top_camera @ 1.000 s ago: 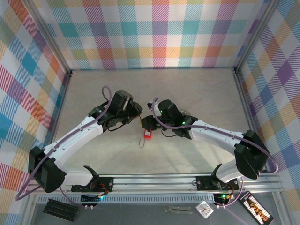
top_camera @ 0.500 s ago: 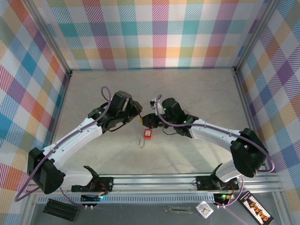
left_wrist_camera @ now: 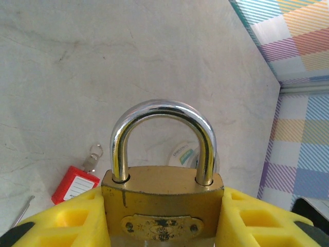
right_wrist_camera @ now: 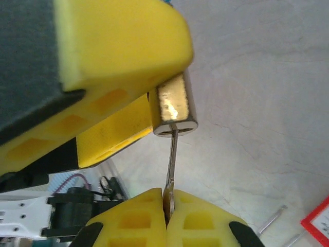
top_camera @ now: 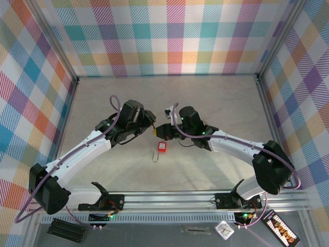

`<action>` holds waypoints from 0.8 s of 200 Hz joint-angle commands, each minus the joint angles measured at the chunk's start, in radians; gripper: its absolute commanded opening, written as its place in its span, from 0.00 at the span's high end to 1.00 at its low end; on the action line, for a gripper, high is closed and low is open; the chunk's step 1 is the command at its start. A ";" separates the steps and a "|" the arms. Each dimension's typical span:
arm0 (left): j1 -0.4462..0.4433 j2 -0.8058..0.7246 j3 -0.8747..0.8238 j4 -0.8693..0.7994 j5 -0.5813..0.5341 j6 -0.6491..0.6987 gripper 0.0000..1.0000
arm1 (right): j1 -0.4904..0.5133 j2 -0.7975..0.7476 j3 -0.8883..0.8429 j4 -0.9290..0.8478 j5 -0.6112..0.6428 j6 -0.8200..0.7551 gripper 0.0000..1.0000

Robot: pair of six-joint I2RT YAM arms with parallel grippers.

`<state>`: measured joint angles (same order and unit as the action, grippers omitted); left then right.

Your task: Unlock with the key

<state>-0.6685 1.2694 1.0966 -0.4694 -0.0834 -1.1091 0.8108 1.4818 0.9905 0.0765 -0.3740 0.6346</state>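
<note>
Padlock (top_camera: 156,131) sits between my two claws above the middle of the surface (top_camera: 205,103) in the top view. The left claw (top_camera: 150,128) reaches in from the left and the right claw (top_camera: 163,131) from the right, their tips almost meeting. A red tag (top_camera: 162,147) lies on the surface just nearer the arm bases.

From the left wrist I see the left claw (left_wrist_camera: 162,221) partly closed, its yellow fingers (left_wrist_camera: 77,221) clamped on the brass body of the padlock (left_wrist_camera: 162,206). The padlock stands upright, with its shackle (left_wrist_camera: 162,108) seated in both holes. The red tag (left_wrist_camera: 74,184) lies on the surface to the left.

From the right wrist I see the right claw (right_wrist_camera: 168,206) fully closed, pinching the key (right_wrist_camera: 172,149). The blade runs up to the padlock's (right_wrist_camera: 174,105) underside and its tip is at the keyway. I cannot tell how deep it goes.
</note>
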 commanded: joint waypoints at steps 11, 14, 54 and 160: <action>-0.055 0.049 0.010 -0.001 0.085 -0.006 1.00 | 0.069 0.033 0.193 -0.149 0.183 -0.176 1.00; -0.055 0.052 0.009 0.005 0.088 -0.010 1.00 | 0.072 0.035 0.200 -0.160 0.191 -0.181 1.00; -0.057 0.057 0.009 0.069 0.117 -0.042 1.00 | 0.035 0.043 0.153 -0.075 0.133 -0.121 1.00; -0.056 -0.029 -0.058 0.088 0.165 -0.036 1.00 | -0.126 0.023 -0.024 0.231 -0.193 -0.145 1.00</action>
<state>-0.6762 1.2659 1.0412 -0.3664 -0.0685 -1.1587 0.7036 1.5211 0.9264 0.2031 -0.5785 0.5819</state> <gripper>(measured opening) 0.431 0.065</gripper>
